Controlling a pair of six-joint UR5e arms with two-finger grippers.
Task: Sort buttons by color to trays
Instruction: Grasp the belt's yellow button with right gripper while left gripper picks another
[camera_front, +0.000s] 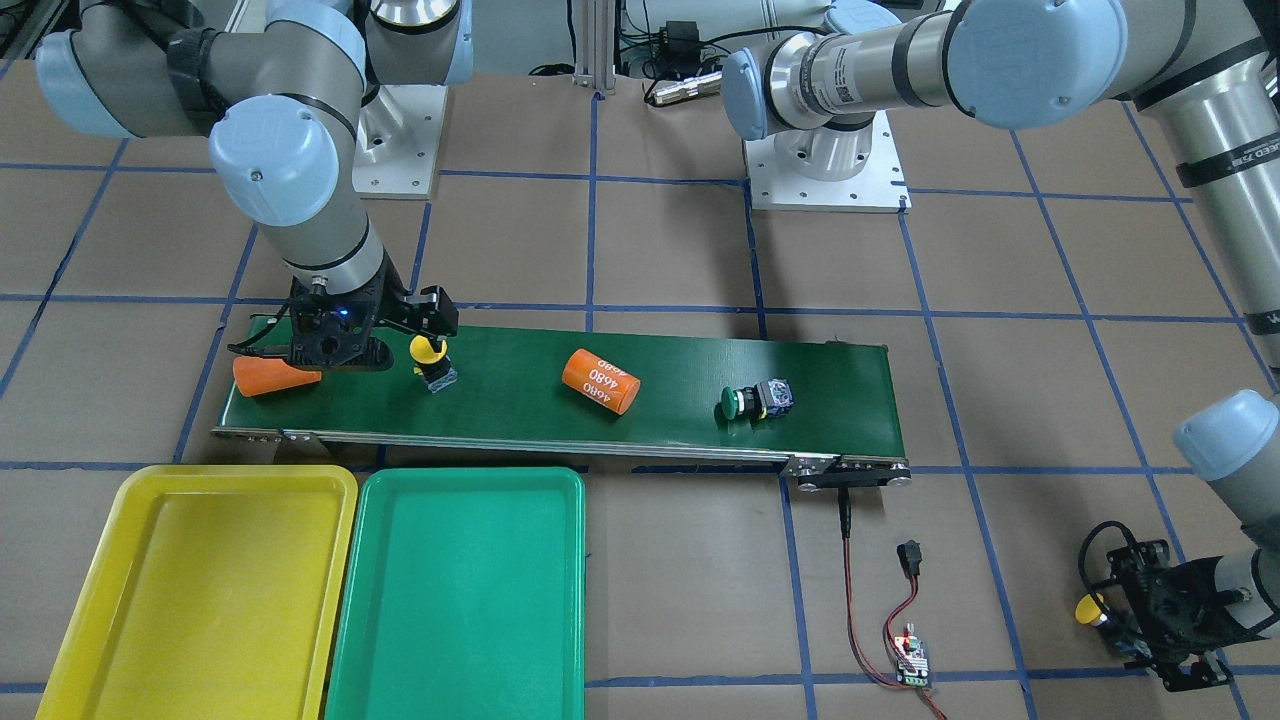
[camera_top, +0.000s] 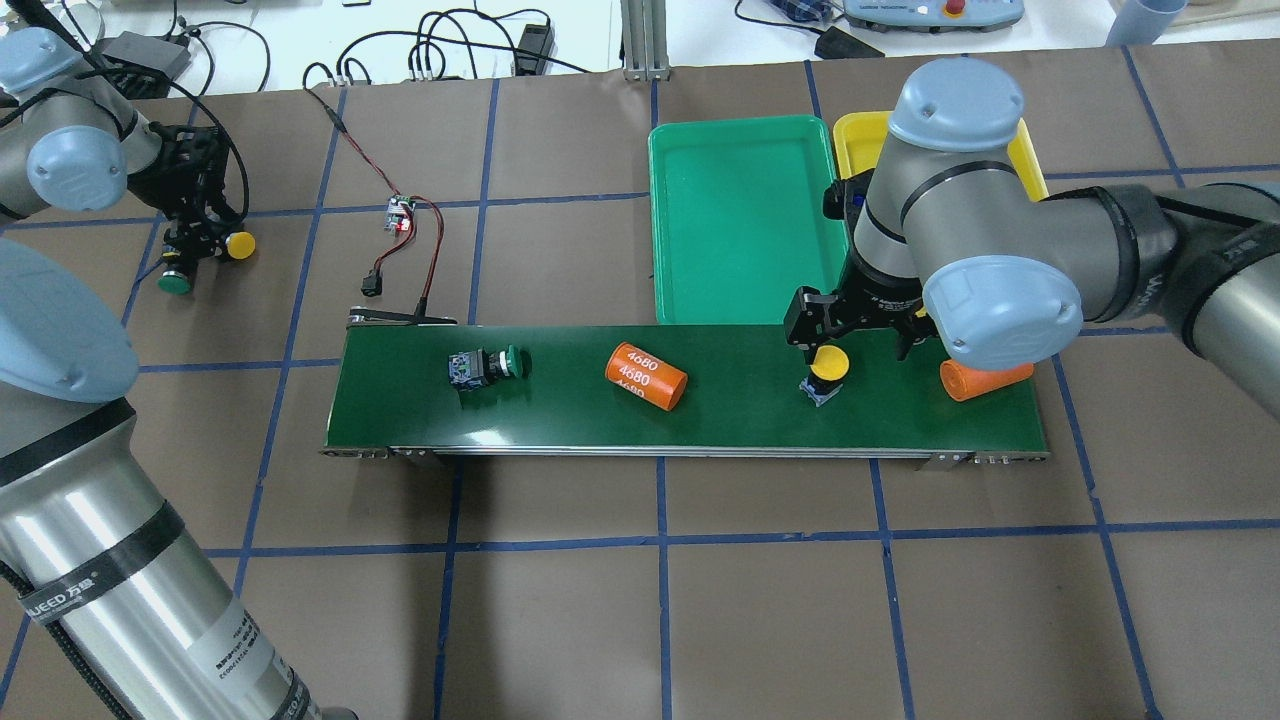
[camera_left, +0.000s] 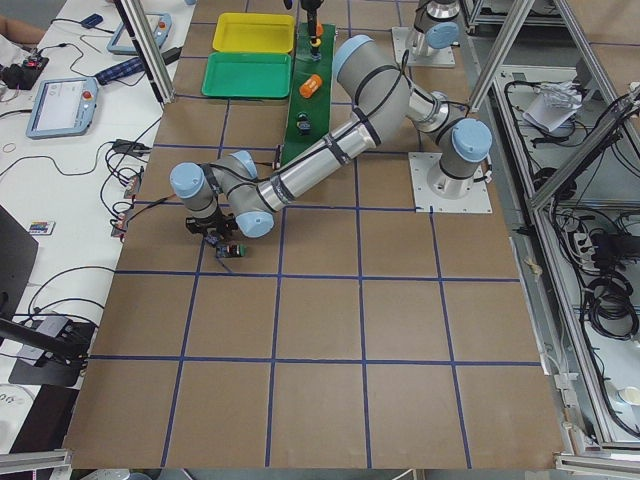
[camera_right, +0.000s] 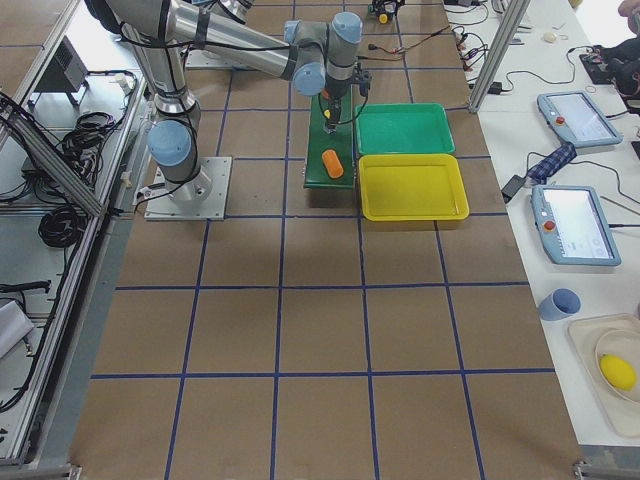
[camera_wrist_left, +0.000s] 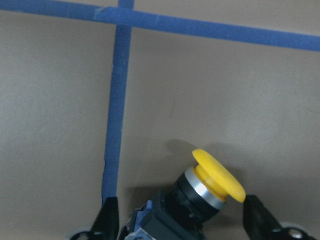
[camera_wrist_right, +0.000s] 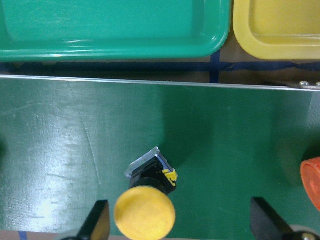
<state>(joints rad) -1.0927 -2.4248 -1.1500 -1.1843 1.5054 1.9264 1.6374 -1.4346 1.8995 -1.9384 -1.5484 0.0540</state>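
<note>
Overhead exterior: right fingers (camera_top: 806, 318) spread over yellow button (camera_top: 828, 362).

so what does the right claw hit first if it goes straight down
Likely the yellow button, standing on the conveyor belt inside the open right claw; depth is unclear, so fingertips may touch belt first.

Two buttons (camera_top: 825, 372) on belt (camera_top: 740, 412), trays (camera_top: 740, 220) side by side beyond it
</note>
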